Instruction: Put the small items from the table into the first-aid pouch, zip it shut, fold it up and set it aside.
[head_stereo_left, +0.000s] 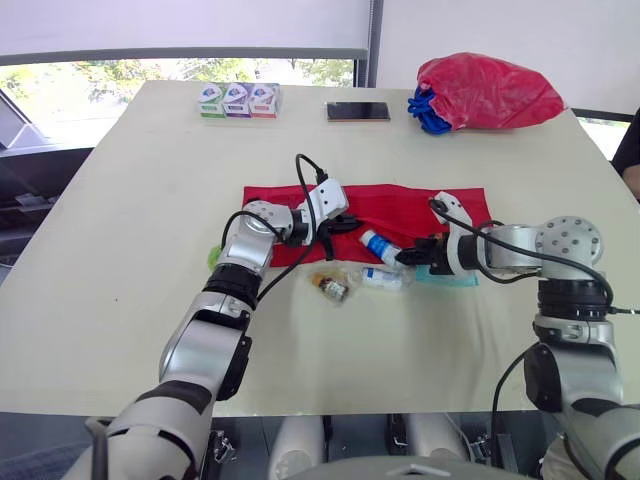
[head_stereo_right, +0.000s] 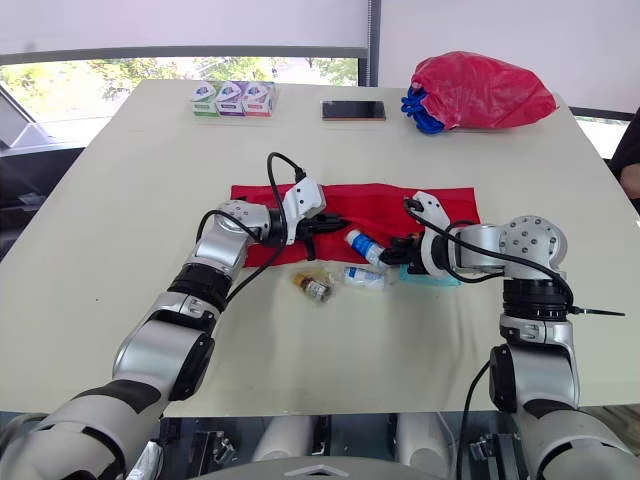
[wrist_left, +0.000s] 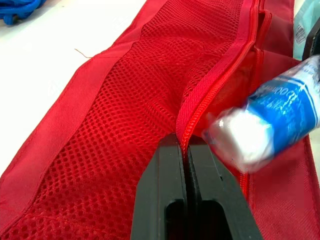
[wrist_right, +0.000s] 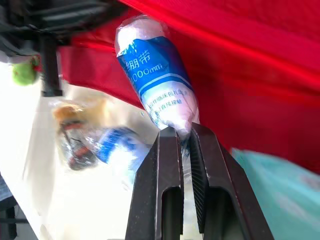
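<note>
Noted two small packets (head_stereo_left: 330, 286) loose just before the pouch's (head_stereo_left: 410, 203) near edge. Held a blue-and-white roll (wrist_right: 156, 80) clamped in the right gripper (wrist_right: 182, 134), long axis slanting toward the pouch mouth, tip at the opening. Pinched the pouch's zipper lip in the left gripper (wrist_left: 184, 142), fingers pressed together.

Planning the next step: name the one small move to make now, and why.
Probably ease the right gripper forward so the blue-and-white wrapped bandage roll slides into the red mesh-fronted fabric pouch. Its fingers pinch the roll's end, the other end sits at the open zip, and the left gripper pinches that opening's edge.
</note>
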